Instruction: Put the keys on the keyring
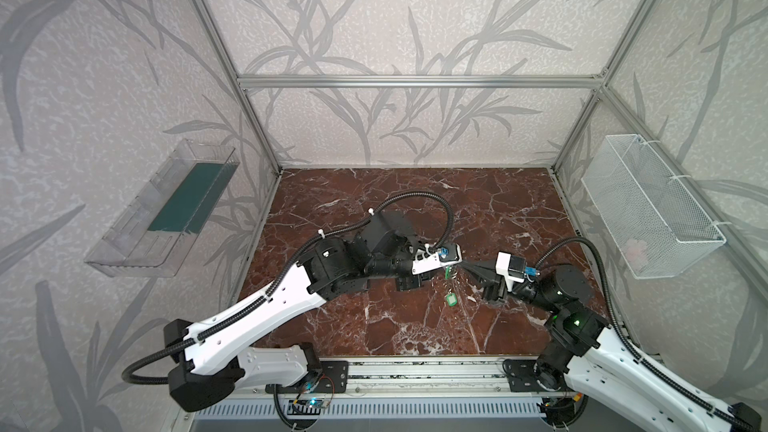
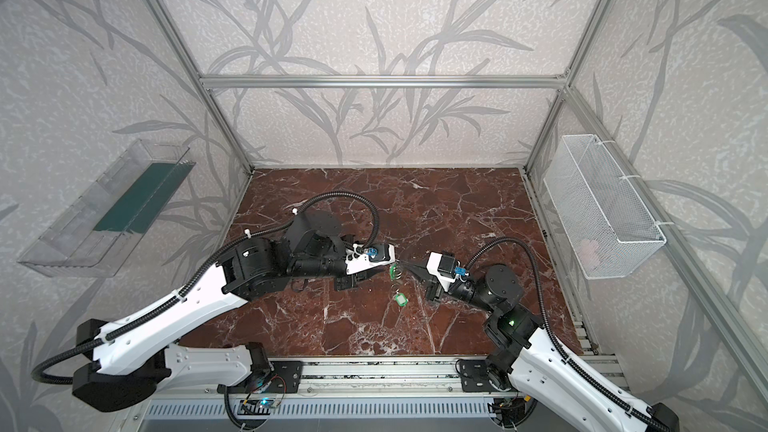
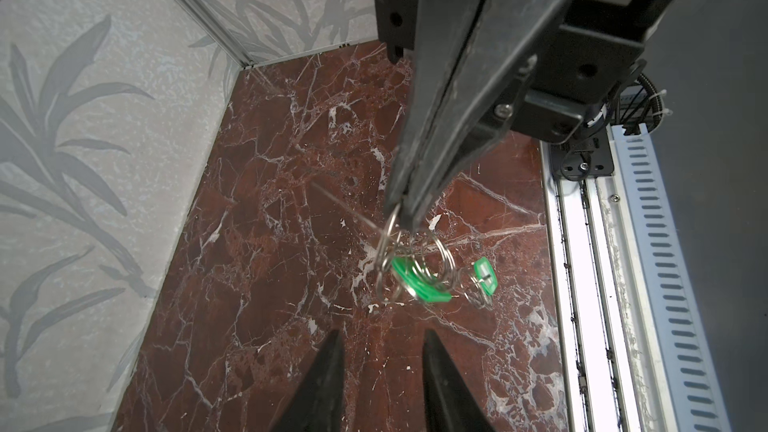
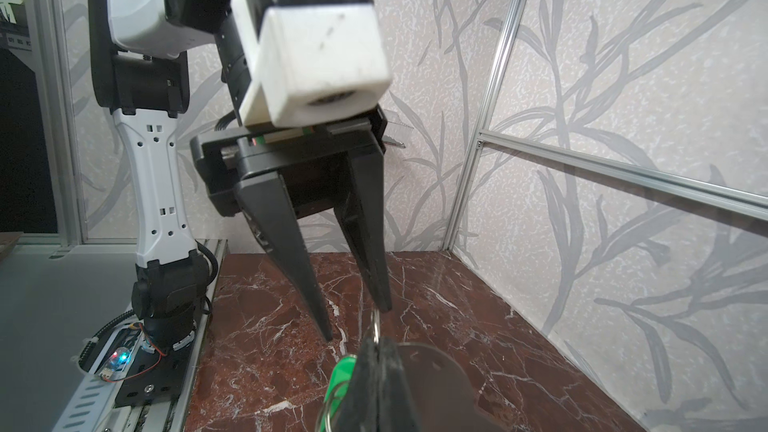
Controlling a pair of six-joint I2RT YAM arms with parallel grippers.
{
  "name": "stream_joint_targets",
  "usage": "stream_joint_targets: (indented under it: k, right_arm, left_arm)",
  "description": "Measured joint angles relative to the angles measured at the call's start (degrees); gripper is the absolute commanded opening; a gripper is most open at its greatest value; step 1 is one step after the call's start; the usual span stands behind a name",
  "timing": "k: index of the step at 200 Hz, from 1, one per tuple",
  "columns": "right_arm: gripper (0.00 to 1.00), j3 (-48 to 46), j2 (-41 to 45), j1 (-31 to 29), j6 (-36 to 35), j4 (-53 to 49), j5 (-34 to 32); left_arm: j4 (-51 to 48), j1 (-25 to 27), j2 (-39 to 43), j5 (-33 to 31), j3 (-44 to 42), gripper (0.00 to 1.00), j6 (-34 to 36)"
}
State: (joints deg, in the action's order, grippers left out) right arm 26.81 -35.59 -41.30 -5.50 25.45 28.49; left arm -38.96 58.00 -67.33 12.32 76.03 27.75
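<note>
Your right gripper (image 3: 405,211) is pinched fully closed on the keyring (image 3: 388,243), a bundle of thin wire loops held up in the air near the middle of the table (image 1: 374,201). 1 green key (image 3: 415,284) hangs from those loops, just under the closed tips.

Your left gripper (image 4: 356,322) faces it tip to tip with its fingers partly spread and nothing between them. In the right wrist view the top of the keyring sits right against 1 left fingertip (image 4: 384,305); you can't tell from here whether they touch.

The 2nd key (image 1: 451,300) hangs in the air below the keyring, with its own small wire loop (image 3: 478,297). In both top views it sits below the hanging bundle, a little toward the front rail (image 1: 415,371) and between the 2 arms. Its long axis appears to run roughly front to back, loop end toward the grippers.

That's the relation your next move likely turns on: the lower key is straight down and slightly forward of the empty left gripper. Both tips are about equally near, but only the left is free, so it's the likely arm for the next grip
</note>
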Motion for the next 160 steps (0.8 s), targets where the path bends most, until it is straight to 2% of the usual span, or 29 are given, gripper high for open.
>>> stream_joint_targets:
  k: [68,125,160]
  right_arm:
    - [0.00,0.0,-1.9,0.0,1.4,3.5,0.0]
    - [0.00,0.0,-1.8,0.0,2.3,4.8,0.0]
    - [0.00,0.0,-1.2,0.0,2.3,4.8,0.0]
  left_arm:
    - [14.4,0.0,3.3,3.1,-11.4,0.31,-9.4]
    - [20.3,0.0,3.5,3.9,-14.9,0.29,-12.0]
    - [20.8,0.0,5.8,2.6,-15.9,0.36,-11.4]
